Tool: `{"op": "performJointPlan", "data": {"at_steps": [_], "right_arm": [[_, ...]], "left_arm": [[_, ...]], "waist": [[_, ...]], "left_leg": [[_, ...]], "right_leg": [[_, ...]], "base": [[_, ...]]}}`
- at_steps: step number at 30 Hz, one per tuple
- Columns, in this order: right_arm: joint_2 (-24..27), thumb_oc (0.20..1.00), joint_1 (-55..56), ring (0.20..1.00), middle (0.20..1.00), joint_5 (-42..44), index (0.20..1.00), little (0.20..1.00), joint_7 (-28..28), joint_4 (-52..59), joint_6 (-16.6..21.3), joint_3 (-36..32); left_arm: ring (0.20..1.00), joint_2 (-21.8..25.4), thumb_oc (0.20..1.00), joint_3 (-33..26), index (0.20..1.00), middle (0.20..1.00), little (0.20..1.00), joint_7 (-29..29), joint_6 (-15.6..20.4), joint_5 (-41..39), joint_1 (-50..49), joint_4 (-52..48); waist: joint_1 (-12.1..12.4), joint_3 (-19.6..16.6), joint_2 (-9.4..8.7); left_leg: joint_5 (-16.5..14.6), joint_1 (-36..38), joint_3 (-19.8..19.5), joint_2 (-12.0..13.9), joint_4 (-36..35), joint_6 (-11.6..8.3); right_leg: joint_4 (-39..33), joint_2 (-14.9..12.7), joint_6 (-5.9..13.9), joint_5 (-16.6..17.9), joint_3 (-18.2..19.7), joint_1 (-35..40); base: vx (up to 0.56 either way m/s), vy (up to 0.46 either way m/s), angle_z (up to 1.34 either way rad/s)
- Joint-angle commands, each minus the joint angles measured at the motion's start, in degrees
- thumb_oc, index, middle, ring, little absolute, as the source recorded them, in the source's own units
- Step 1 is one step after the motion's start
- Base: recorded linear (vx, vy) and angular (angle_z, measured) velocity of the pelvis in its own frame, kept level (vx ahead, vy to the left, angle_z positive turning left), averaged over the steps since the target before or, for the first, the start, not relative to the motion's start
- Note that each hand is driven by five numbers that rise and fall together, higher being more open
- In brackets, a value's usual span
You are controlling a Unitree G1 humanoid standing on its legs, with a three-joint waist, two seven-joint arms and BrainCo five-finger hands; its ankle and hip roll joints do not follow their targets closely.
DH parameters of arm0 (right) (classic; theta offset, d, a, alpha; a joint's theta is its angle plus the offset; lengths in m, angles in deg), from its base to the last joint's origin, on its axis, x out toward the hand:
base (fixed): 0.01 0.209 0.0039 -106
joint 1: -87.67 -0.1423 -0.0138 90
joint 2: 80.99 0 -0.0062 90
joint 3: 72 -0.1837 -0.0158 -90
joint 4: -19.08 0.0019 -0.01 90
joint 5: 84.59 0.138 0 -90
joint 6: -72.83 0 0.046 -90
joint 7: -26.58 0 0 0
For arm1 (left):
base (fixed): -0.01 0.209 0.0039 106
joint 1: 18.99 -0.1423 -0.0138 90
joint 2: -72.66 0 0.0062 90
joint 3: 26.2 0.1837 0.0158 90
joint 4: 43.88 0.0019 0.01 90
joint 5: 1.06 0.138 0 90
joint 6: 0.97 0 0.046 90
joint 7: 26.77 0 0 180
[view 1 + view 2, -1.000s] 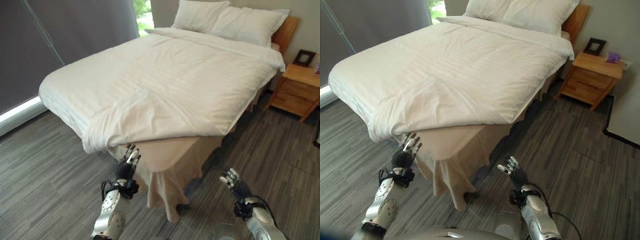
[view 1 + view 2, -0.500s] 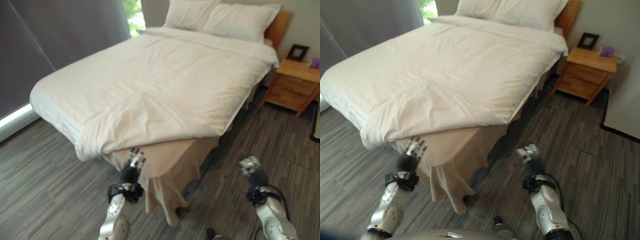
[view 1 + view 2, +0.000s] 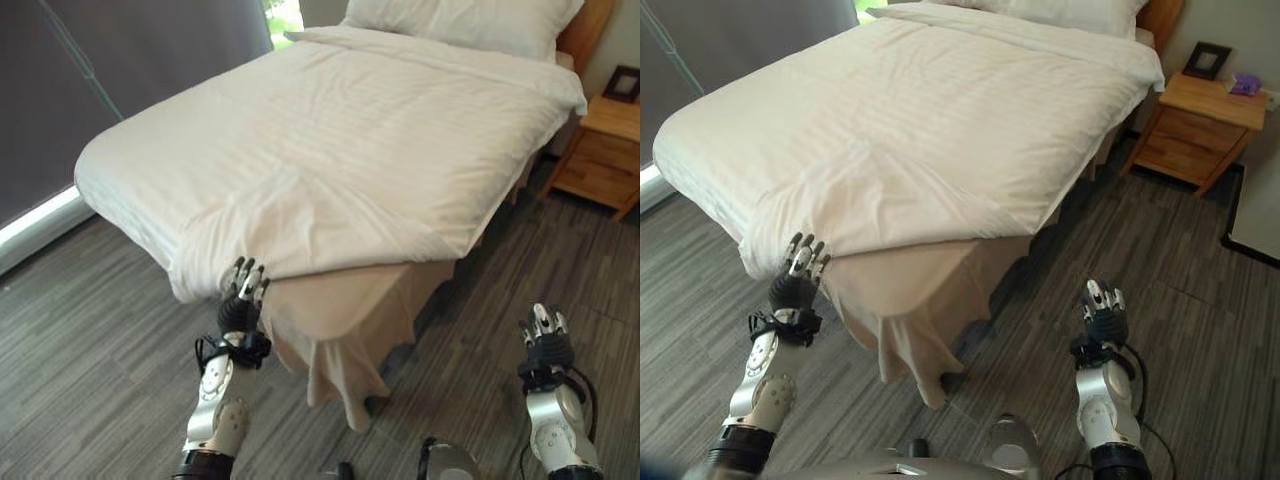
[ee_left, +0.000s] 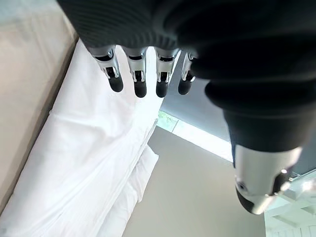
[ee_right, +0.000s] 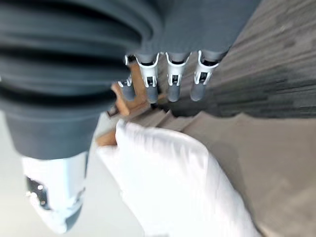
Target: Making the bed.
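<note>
The left hand was raised at the near corner of the bed, its fingers straight and relaxed, holding nothing; their dark tips reached just up to the hanging edge of the white duvet, though whether they touched the cloth could not be told. The duvet lay spread over the whole bed, and at that near corner its edge was rumpled and drawn up in a diagonal fold, so that it ended short of the foot. Just beside the hand, toward the robot's right, the beige bed skirt was left bare below the duvet's edge and hung in loose folds down to the grey wood-look floor. The right hand was held up over the floor well apart from the bed, on the robot's right of the foot corner, its fingers likewise straight and empty. Past the duvet at the far end lay the white pillows against a wooden headboard. To the right of the bed's head stood a wooden nightstand with a small dark picture frame and a little purple thing on top. Along the bed's left side hung a dark grey curtain.
</note>
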Motion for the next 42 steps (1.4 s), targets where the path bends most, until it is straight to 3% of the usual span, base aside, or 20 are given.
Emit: {"op": "performJointPlan", "data": {"at_steps": [1,4,5,9,13,16,18,19,20,22,24,26,27,30,36,42], "right_arm": [[2.2,1.000,-1.9,1.000,1.000,-6.0,1.000,1.000,0.5,1.5,3.3,-2.0],[2.7,1.000,-1.6,1.000,1.000,-7.4,1.000,1.000,-0.5,1.1,3.0,-3.1],[4.9,1.000,-3.8,1.000,1.000,-8.5,1.000,1.000,-1.2,-0.5,2.4,-2.7],[9.1,1.000,-5.3,1.000,1.000,-14.2,1.000,1.000,-0.2,-2.0,0.1,-3.0],[19.2,1.000,-9.1,1.000,1.000,-25.5,1.000,1.000,1.2,-3.3,-3.5,-1.9],[29.4,1.000,-17.4,1.000,1.000,-33.6,1.000,1.000,0.7,-12.5,-5.5,2.0],[34.7,1.000,-27.7,1.000,1.000,-36.6,1.000,1.000,1.0,-18.4,-6.5,9.2],[37.9,1.000,-37.3,1.000,1.000,-38.6,1.000,1.000,1.6,-23.7,-7.0,16.0],[37.9,1.000,-38.3,1.000,1.000,-38.4,1.000,1.000,1.6,-24.3,-6.8,16.9],[42.7,1.000,-54.0,1.000,1.000,-44.7,1.000,1.000,1.3,-32.8,-8.2,28.1],[43.4,1.000,-64.3,1.000,1.000,-48.2,1.000,1.000,0.0,-40.9,-8.7,35.5],[43.5,1.000,-80.7,1.000,1.000,-53.9,1.000,1.000,0.0,-50.2,-9.8,48.1],[43.5,1.000,-80.9,1.000,1.000,-53.9,1.000,1.000,0.0,-50.2,-9.7,48.2],[42.3,1.000,-95.0,1.000,1.000,-60.9,1.000,1.000,-0.8,-55.5,-10.5,59.9],[43.7,1.000,-109.9,1.000,1.000,-63.2,1.000,1.000,-3.7,-60.0,-11.4,70.7],[44.3,1.000,-117.6,1.000,1.000,-60.2,1.000,1.000,-6.5,-58.3,-11.1,74.6]], "left_arm": [[1.000,5.1,1.000,-2.3,1.000,1.000,1.000,1.0,4.6,3.3,-0.7,-4.1],[1.000,5.3,1.000,-2.7,1.000,1.000,1.000,1.2,4.1,3.5,-1.0,-5.1],[1.000,3.5,1.000,-4.2,1.000,1.000,1.000,1.3,4.9,0.2,-2.3,-3.8],[1.000,1.7,1.000,-5.2,1.000,1.000,1.000,2.4,4.1,-2.7,-5.0,-3.8],[1.000,1.4,1.000,-6.4,1.000,1.000,1.000,3.4,3.0,-3.5,-8.8,-5.2],[1.000,2.3,1.000,-4.8,1.000,1.000,1.000,6.0,2.0,-5.1,-11.5,-7.3],[1.000,3.4,1.000,-3.7,1.000,1.000,1.000,6.6,1.8,-6.0,-12.5,-7.9],[1.000,4.6,1.000,-1.9,1.000,1.000,1.000,7.1,1.6,-6.9,-13.1,-8.3],[1.000,4.4,1.000,-2.2,1.000,1.000,1.000,7.1,1.6,-6.9,-13.0,-8.3],[1.000,6.7,1.000,-0.7,1.000,1.000,1.000,7.8,1.2,-7.5,-13.4,-8.5],[1.000,8.3,1.000,0.5,1.000,1.000,1.000,7.9,1.0,-7.8,-12.9,-9.0],[1.000,10.4,1.000,1.9,1.000,1.000,1.000,8.9,0.9,-8.3,-12.3,-8.7],[1.000,10.3,1.000,1.8,1.000,1.000,1.000,8.9,0.9,-8.3,-12.3,-8.7],[1.000,11.7,1.000,3.0,1.000,1.000,1.000,8.5,1.4,-9.6,-11.8,-8.3],[1.000,10.9,1.000,6.3,1.000,1.000,1.000,7.9,1.5,-8.4,-10.7,-6.8],[1.000,9.7,1.000,8.3,1.000,1.000,1.000,7.0,2.8,-8.4,-8.1,-6.5]], "waist": [[0.3,-1.9,-1.93],[0.4,-1.8,-2.50],[2.5,-2.8,-3.49],[3.7,-3.8,-4.17],[5.3,-3.9,-4.54],[6.6,-3.8,-4.57],[7.2,-3.4,-4.57],[8.4,-3.1,-4.87],[8.1,-3.0,-4.71],[9.6,-2.2,-4.86],[10.1,-1.4,-4.78],[11.0,0.1,-3.91],[10.9,0.0,-3.87],[11.8,2.1,-2.40],[14.0,6.9,0.37],[14.6,9.9,1.74]], "left_leg": [[3.1,-1.0,-4.5,0.1,-0.6,-2.26],[2.7,-1.8,-7.3,-0.3,0.8,-2.41],[3.1,-2.0,-8.7,-0.2,0.0,-3.00],[3.8,-2.4,-10.5,-0.2,-0.5,-3.41],[3.9,-2.1,-12.5,0.5,-1.3,-4.19],[4.4,-2.4,-14.1,0.6,-1.9,-4.59],[4.9,-3.1,-14.8,0.7,-2.1,-4.99],[5.5,-3.8,-15.2,0.8,-2.4,-5.21],[5.5,-3.8,-15.2,0.8,-2.4,-5.22],[6.1,-4.9,-15.8,1.0,-2.6,-5.68],[7.1,-7.2,-16.5,0.7,-2.6,-5.95],[8.3,-10.2,-17.6,0.5,-2.6,-6.41],[8.3,-10.2,-17.7,0.5,-2.6,-6.41],[10.4,-15.2,-18.7,0.0,-3.3,-7.03],[13.5,-23.7,-19.1,0.6,-3.2,-8.62],[15.5,-31.1,-18.2,1.0,-3.2,-9.88]], "right_leg": [[-15.3,1.7,1.90,6.2,5.5,1.8],[-16.4,1.2,2.36,6.8,6.0,4.5],[-18.9,1.1,1.07,6.3,3.5,6.4],[-21.8,0.9,0.38,6.7,1.2,9.0],[-23.1,1.3,-0.49,6.1,-1.2,10.7],[-24.4,1.4,-0.73,6.1,-2.8,11.6],[-25.0,1.5,-0.82,6.4,-3.7,11.7],[-25.3,1.6,-0.94,6.7,-4.1,11.3],[-25.3,1.6,-0.94,6.7,-4.1,11.3],[-25.6,1.8,-1.09,6.9,-4.8,10.9],[-25.8,1.9,-1.07,7.3,-5.5,9.3],[-25.6,2.0,-1.16,7.5,-6.4,6.8],[-25.6,1.9,-1.16,7.5,-6.4,6.7],[-24.4,1.9,-1.41,7.8,-7.3,1.0],[-22.1,2.1,-2.48,7.3,-8.6,-7.3],[-19.9,2.9,-2.76,7.3,-8.6,-15.5]], "base": [[0.14,-0.067,0.67],[0.07,-0.117,1.09],[0.09,-0.119,1.15],[0.09,-0.111,0.52],[0.08,-0.084,0.27],[0.05,-0.052,0.22],[0.00,-0.045,0.15],[0.00,-0.030,0.12],[-0.02,-0.028,0.18],[-0.07,-0.026,0.17],[-0.11,-0.012,0.14],[-0.11,-0.026,0.31],[-0.15,-0.019,0.37],[-0.12,0.001,0.33],[-0.07,-0.067,0.17],[-0.07,-0.092,0.02]]}}
